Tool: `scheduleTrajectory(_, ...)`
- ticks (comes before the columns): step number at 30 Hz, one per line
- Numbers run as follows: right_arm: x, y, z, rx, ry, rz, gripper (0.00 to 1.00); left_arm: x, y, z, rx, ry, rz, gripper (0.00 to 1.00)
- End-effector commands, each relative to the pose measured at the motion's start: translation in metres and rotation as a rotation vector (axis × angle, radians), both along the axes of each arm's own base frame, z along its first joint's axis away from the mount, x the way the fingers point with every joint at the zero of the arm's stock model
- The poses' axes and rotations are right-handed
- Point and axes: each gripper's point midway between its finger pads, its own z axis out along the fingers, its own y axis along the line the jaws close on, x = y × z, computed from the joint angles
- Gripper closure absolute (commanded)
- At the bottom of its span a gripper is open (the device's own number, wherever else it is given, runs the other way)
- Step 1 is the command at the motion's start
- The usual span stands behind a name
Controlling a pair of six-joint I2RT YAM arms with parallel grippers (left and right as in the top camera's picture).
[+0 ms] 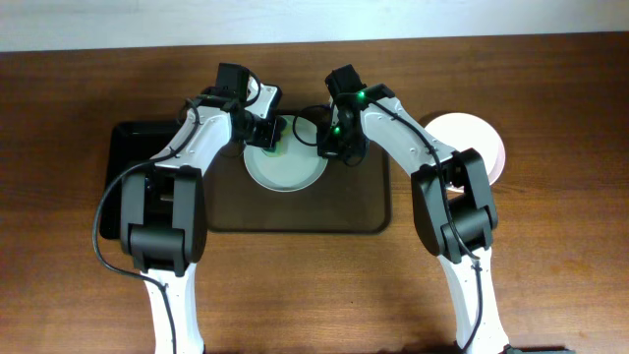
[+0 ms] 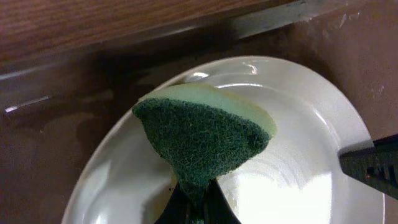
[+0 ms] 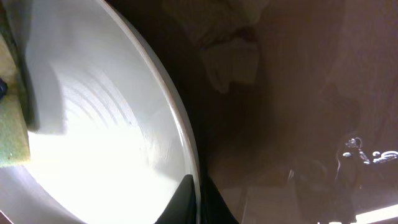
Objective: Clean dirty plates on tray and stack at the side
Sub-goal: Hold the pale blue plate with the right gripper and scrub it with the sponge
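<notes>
One white plate (image 1: 285,167) sits on the dark brown tray (image 1: 366,211), near its back edge. My left gripper (image 1: 267,131) is shut on a green-and-yellow sponge (image 2: 202,137) and holds it against the plate's (image 2: 298,162) inner surface. My right gripper (image 1: 331,141) is shut on the plate's right rim (image 3: 180,124), one finger inside and one outside (image 3: 198,205). The sponge's edge shows at the left of the right wrist view (image 3: 12,124). White plates (image 1: 470,143) lie stacked on the table to the right of the tray, partly under the right arm.
A smaller glossy black tray (image 1: 123,157) lies left of the brown tray, partly under the left arm. The table's back edge runs just behind both grippers. The front half of the brown tray (image 1: 295,211) holds nothing.
</notes>
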Motion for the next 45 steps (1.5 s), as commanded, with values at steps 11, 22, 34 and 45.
scheduleTrajectory(11,0.000,-0.002,-0.008,-0.010,0.011,0.000,0.96,0.018,-0.002,-0.003,-0.007,-0.060,0.028,0.99)
scheduleTrajectory(22,0.000,-0.002,-0.008,-0.010,0.011,0.000,0.96,-0.070,-0.038,0.002,-0.248,0.234,-0.211,0.99)
scheduleTrajectory(34,0.000,-0.002,-0.008,-0.010,0.011,0.000,0.96,-0.031,0.078,-0.031,0.415,0.175,0.281,0.99)
scheduleTrajectory(45,0.000,-0.001,-0.008,-0.002,0.010,0.002,0.96,-0.029,-0.025,0.041,0.113,0.176,0.020,0.99)
